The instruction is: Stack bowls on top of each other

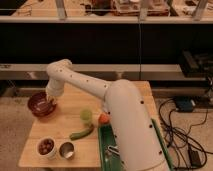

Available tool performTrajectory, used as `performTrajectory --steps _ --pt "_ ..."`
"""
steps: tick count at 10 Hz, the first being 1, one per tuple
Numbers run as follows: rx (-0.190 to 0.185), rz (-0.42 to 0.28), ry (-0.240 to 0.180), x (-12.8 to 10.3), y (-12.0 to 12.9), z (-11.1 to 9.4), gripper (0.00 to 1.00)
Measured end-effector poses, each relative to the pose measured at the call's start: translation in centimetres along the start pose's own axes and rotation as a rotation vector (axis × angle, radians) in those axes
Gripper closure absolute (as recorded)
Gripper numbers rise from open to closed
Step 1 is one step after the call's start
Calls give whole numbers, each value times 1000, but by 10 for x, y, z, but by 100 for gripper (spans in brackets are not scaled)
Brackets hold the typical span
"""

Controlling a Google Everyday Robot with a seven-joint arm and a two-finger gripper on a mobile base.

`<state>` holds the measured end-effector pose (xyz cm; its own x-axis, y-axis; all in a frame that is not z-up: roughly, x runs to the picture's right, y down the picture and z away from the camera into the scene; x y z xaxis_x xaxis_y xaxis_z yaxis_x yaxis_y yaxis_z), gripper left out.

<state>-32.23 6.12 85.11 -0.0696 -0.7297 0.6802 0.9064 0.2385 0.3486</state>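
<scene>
The dark purple bowl (38,101) sits low over the orange bowl (45,115) at the table's left edge; only the orange bowl's front rim shows beneath it. My gripper (50,103) reaches down from the white arm and is opening at the purple bowl's right rim. The two bowls look nested or nearly so; I cannot tell whether the purple one rests fully inside.
On the wooden table (65,125) stand a small white bowl of dark round things (46,146) and a metal cup (66,149) at the front left. A green vegetable (81,133), a green fruit (86,116) and an orange fruit (103,119) lie mid-table. A green tray (106,150) is at the right.
</scene>
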Motion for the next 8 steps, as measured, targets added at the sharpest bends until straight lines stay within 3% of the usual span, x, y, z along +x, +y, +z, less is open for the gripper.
performTrajectory --steps 3,8 --pt "-13 32 3 8 5 4 22" --pt "23 40 18 15 9 -14 20"
